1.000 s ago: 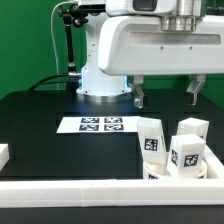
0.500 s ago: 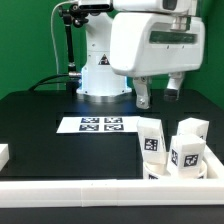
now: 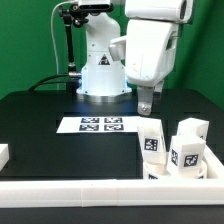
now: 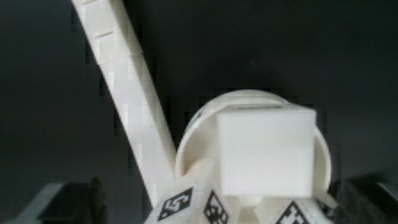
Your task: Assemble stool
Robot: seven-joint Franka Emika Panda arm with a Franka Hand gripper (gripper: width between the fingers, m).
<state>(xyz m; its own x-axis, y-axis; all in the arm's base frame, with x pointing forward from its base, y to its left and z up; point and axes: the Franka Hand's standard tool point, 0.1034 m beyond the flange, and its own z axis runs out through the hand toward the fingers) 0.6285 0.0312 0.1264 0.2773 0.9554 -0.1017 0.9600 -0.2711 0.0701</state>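
now the white franka arm's two-finger gripper (image 3: 146,103) hangs in the air over the black table (image 3: 40,125), its jaws spread wide and nothing between them. only one silver-grey finger shows side-on in the exterior view; the wrist view catches the dark fingertips (image 4: 63,200) at the picture's edges, well apart, confirming an empty open pincer.

the stool parts sit bunched at about four o'clock on the table in the exterior view, hard against the long white border rail (image 3: 70,189). count them: three chunky white plastic rectangular legs visible there, one nearest the gripper (image 3: 151,137), one in front (image 3: 186,154), one behind at the exterior view's right (image 3: 193,128). each shows a black-and-white tag where a face is turned to us. whether more parts hide behind them, can't tell. the low round white seat disc (image 4: 214,150) shows up in both views, with all three legs standing inside its rim.

one flat white marker board (image 3: 91,124) lies at twelve o'clock of the rail, near the robot base.

handling call: these look like rigid, light, hard plastic blocks, smooth-sided and likely a bit slippery. best bet is pinching a leg across its two flat parallel faces, mid-height, squarely, so it doesn't twist out.
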